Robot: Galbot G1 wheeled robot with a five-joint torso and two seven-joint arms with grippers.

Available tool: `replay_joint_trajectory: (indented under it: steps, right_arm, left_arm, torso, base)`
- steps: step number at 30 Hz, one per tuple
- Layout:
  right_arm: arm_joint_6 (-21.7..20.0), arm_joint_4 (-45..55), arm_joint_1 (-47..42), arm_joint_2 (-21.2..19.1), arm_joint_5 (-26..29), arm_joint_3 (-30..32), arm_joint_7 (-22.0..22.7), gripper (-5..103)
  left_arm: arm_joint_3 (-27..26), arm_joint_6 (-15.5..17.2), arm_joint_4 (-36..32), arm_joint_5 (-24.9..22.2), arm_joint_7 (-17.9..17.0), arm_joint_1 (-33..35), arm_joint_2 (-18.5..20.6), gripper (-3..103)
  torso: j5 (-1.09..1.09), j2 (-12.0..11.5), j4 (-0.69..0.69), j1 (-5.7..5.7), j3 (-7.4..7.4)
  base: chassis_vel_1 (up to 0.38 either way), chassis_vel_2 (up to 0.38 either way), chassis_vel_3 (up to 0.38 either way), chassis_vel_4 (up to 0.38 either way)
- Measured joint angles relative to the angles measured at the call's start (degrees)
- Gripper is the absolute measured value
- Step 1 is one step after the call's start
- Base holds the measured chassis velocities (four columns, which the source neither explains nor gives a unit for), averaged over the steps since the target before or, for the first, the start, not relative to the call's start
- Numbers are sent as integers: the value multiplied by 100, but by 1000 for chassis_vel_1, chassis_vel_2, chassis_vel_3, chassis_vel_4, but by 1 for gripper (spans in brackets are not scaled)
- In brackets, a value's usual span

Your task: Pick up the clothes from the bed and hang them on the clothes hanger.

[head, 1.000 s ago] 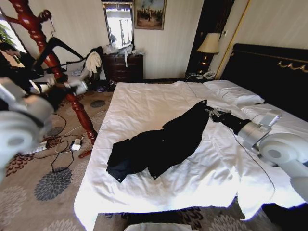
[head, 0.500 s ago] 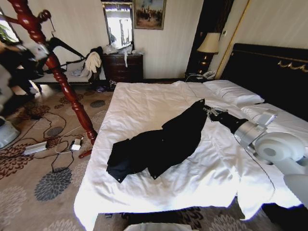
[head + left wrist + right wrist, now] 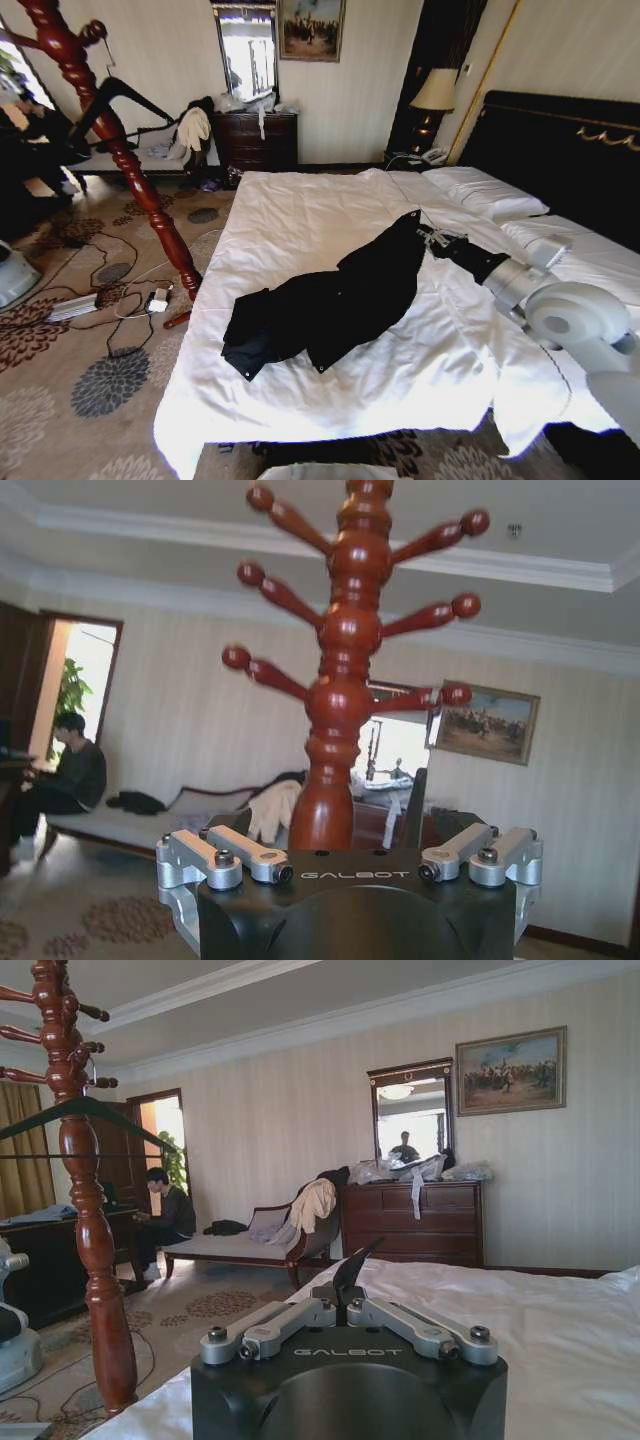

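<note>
I am looking down on the bed (image 3: 330,215), a broad spread of rumpled white sheet with white pillows under a tall black headboard trimmed in gold. Across its middle lies the clothes (image 3: 330,300), a soft black jacket crumpled into a long diagonal heap, its far corner drawn up into a peak. Off the bed's left side stands the coat stand (image 3: 110,140), a turned column of glossy red-brown wood with knobbed pegs, and the clothes hanger (image 3: 128,93), slim, black and shoulder-shaped, hangs on it. My right arm reaches out low over the sheet from the right, and the right gripper (image 3: 428,235) is pinched narrow on that raised corner of the jacket; a second ago the peak sat slightly higher and farther right. The left gripper (image 3: 350,865) points up at the stand with its fingers spread wide; a second ago that arm loomed large at my left.
</note>
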Motion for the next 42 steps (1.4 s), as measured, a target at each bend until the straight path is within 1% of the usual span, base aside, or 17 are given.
replay_joint_trajectory:
  steps: [3, 4, 5, 7, 10, 13, 16, 17, 20, 22, 27, 28, 30, 31, 35, 38, 42]
  right_arm:
    - [4, 30, -49, -6, 8, 49, 9, 0]
    - [8, 32, -77, -7, 10, 71, 17, 0]
    - [8, 32, -77, -7, 10, 71, 17, 0]
    - [19, 33, -147, 14, 12, 108, 23, 0]
    - [27, 56, -284, 93, 12, 192, 29, 0]
    - [28, 80, -346, 146, 0, 225, 24, 0]
    - [29, 89, -358, 253, -18, 230, 18, 0]
    - [29, 89, -358, 253, -18, 230, 18, 0]
    - [29, 85, -390, 284, -49, 228, 17, 0]
    - [29, 82, -408, 277, -55, 237, 14, 0]
    - [31, 26, -401, 220, -57, 269, -17, 0]
    - [31, 26, -401, 220, -57, 269, -17, 0]
    - [33, 10, -358, 235, -74, 229, -27, 0]
    - [33, 10, -358, 235, -74, 229, -27, 0]
    - [37, 4, -358, 268, -124, 210, -48, 0]
    - [50, 28, -431, 292, -151, 264, -88, 0]
    - [61, 67, -495, 285, -151, 341, -108, 0]
  left_arm:
    - [126, -33, -295, 93, -24, 80, -442, 100]
    - [226, -82, -621, 148, -32, 97, -742, 100]
    - [226, -82, -621, 148, -32, 97, -742, 100]
    - [444, -152, -1093, 194, -23, 56, -1117, 100]
    - [1112, -245, -1387, 557, 104, -217, -1527, 100]
    - [1656, -321, -1190, 804, 156, -613, -1809, 100]
    - [2559, -455, -397, 1127, 191, -1548, -2405, 100]
    - [2559, -455, -397, 1127, 191, -1548, -2405, 100]
    - [3175, -483, 323, 1285, 105, -2413, -2867, 100]
    - [3294, -468, 435, 1284, 62, -2636, -2938, 100]
    - [3891, -77, 839, 1027, -301, -4023, -2900, 100]
    - [3891, -77, 839, 1027, -301, -4023, -2900, 100]
    - [4231, 232, 1142, 789, -564, -4700, -2846, 100]
    - [4231, 232, 1142, 789, -564, -4700, -2846, 100]
    - [4617, 657, 1442, 553, -754, -5289, -2805, 100]
    - [4981, 1257, 1853, 363, -960, -5882, -2822, 100]
    - [5271, 1564, 2228, 412, -1117, -6387, -2903, 100]
  torso:
    - [-3, 0, -1, 0, 0]
    - [-6, -1, -3, 1, 1]
    - [-6, -1, -3, 1, 1]
    - [1, -1, -5, 1, 1]
    - [3, 0, -4, 0, 0]
    - [-2, 0, 1, 0, 1]
    - [-2, -1, -4, 0, 1]
    - [-2, -1, -4, 0, 1]
    - [-1, -1, -7, 3, 2]
    - [-1, -2, -6, 4, 2]
    - [0, 0, -1, 1, 1]
    - [0, 0, -1, 1, 1]
    - [0, -1, 0, 1, 1]
    - [0, -1, 0, 1, 1]
    - [-1, -1, -2, 1, 1]
    - [-1, -1, -1, 1, 1]
    - [-3, -1, -3, 2, 1]
  base:
    - [0, 0, 0, 0]
    - [0, 0, 0, 0]
    - [0, 0, 0, 0]
    - [0, 0, 0, 0]
    - [0, 0, 0, 0]
    - [0, 0, 0, 0]
    - [0, 0, 0, 0]
    - [0, 0, 0, 0]
    - [0, 0, 0, 0]
    - [0, 0, 0, 0]
    - [0, 0, 0, 0]
    - [0, 0, 0, 0]
    - [0, 0, 0, 0]
    - [0, 0, 0, 0]
    - [0, 0, 0, 0]
    - [0, 0, 0, 0]
    - [0, 0, 0, 0]
